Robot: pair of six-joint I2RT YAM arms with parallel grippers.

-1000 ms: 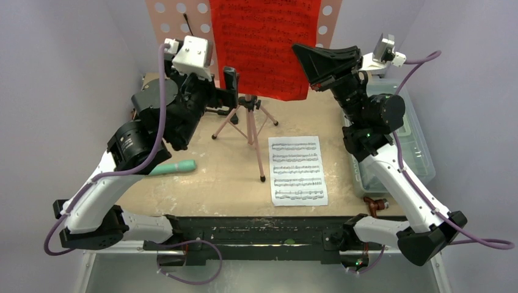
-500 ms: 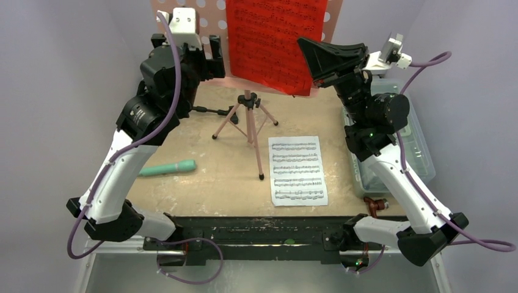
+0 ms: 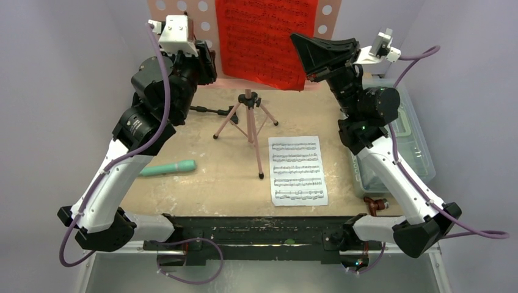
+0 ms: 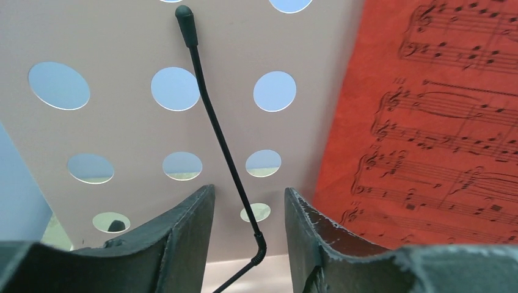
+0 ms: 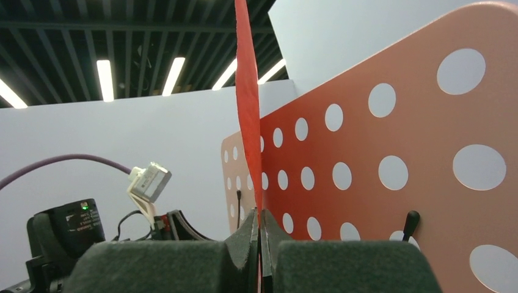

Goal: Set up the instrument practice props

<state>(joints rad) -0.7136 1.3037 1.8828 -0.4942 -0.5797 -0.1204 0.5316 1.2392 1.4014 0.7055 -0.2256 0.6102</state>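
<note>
The pink perforated music stand [image 3: 168, 21] rises on its tripod [image 3: 247, 122] at the table's back. A red sheet-music page [image 3: 262, 36] lies against its desk. My right gripper [image 3: 300, 49] is shut on that page's right edge, which shows edge-on between the jaws [image 5: 247, 122]. My left gripper [image 3: 206, 61] is at the desk's left part, open. A thin black wire page holder [image 4: 217, 128] runs between its fingers [image 4: 183, 226] without touching them. A white sheet-music page [image 3: 297, 170] lies flat right of the tripod. The teal recorder-like tube [image 3: 166, 168] lies at the left. A small black stand [image 3: 207, 111] lies behind the tripod's left leg.
A clear plastic lidded box [image 3: 415, 152] sits along the table's right edge under my right arm. A small red and black object [image 3: 377, 204] lies at the front right corner. Grey walls close in both sides.
My left gripper moved closer to the stand's desk and its jaws narrowed. The red page and the desk swung right, then back left, with my right gripper.
</note>
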